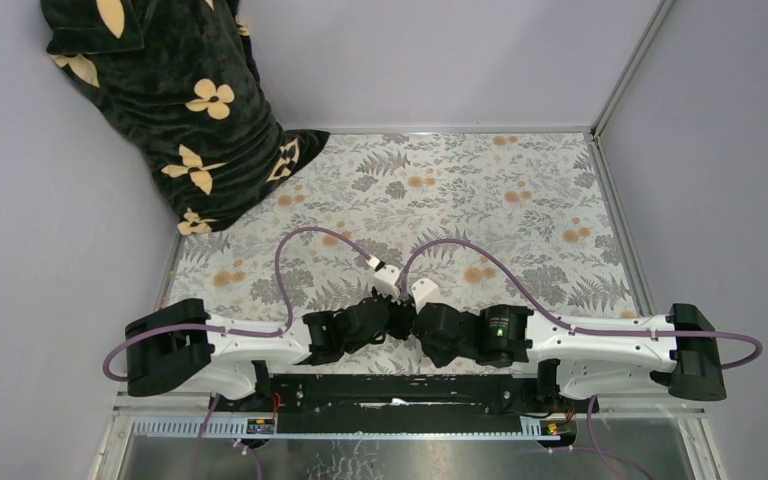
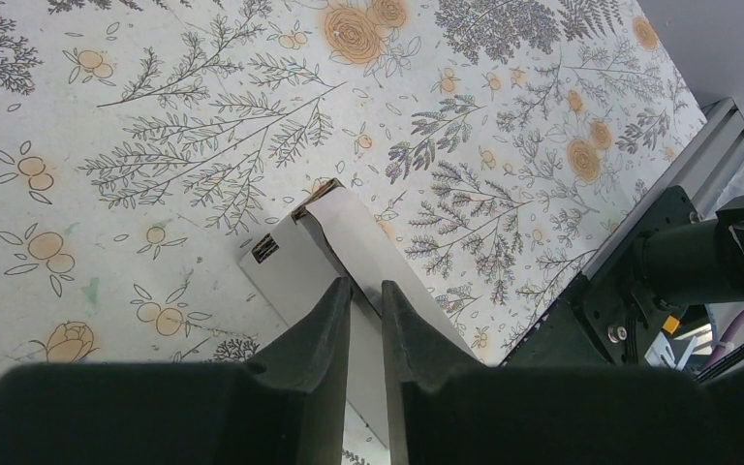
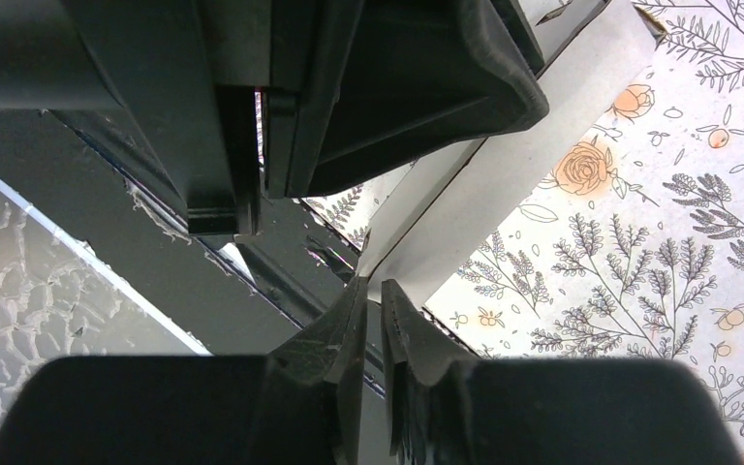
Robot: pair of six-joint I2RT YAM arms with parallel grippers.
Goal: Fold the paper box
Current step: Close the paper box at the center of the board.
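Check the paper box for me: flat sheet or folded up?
Partly folded: the paper box shows two panels meeting at a creased edge, pinched in the left tool. Whether it is fully closed, cannot tell.

Table: floral tablecloth (image 1: 480,190) is lying flat across the top | Far-left corner: dark cloth with yellow flowers (image 1: 180,110) is slumping against the wall, spilling onto the tablecloth | Surround: grey walls (image 1: 730,150) are closing in three sides | Near edge: silvery crinkled panel (image 1: 410,455) is catching light
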